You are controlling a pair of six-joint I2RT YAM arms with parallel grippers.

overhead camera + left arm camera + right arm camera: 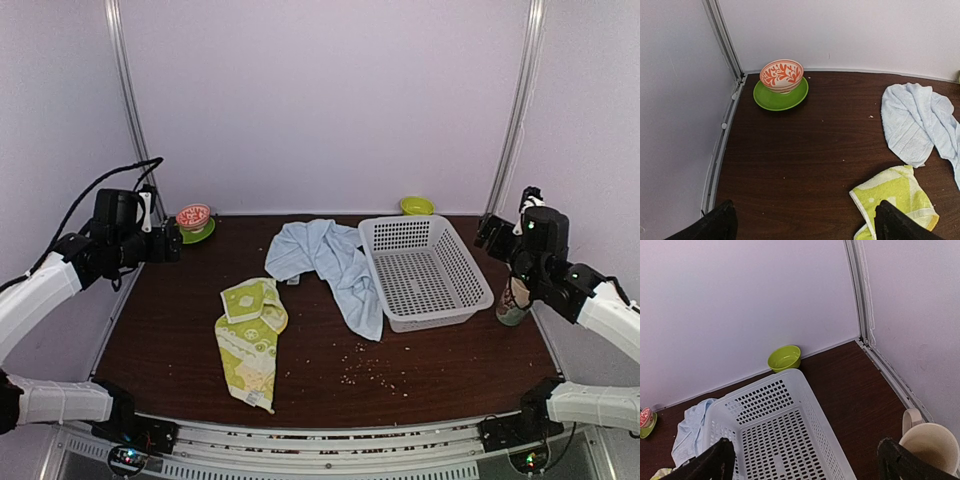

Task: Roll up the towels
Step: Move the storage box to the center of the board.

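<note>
Two towels lie crumpled on the dark table. The yellow-green patterned towel (pixel 250 340) (pixel 895 192) lies left of centre, partly folded over itself. Behind it, the longer light-blue towel (pixel 335 265) (pixel 915 125) (pixel 690 432) stretches toward the basket. My left gripper (pixel 167 244) (pixel 805 215) hovers open over bare table at the far left, its right finger above the yellow-green towel's corner. Raised at the far right, my right gripper (pixel 492 232) (pixel 805 450) is open above the basket's edge. Neither holds anything.
A white perforated basket (pixel 470 262) (pixel 775 440) stands right of centre. An orange-patterned bowl (pixel 193 216) (pixel 782 75) sits on a green plate (pixel 775 99) at the back left. A green bowl (pixel 417 205) (pixel 784 358) is at the back, a mug (pixel 513 303) (pixel 932 447) far right. Crumbs (pixel 365 365) dot the front.
</note>
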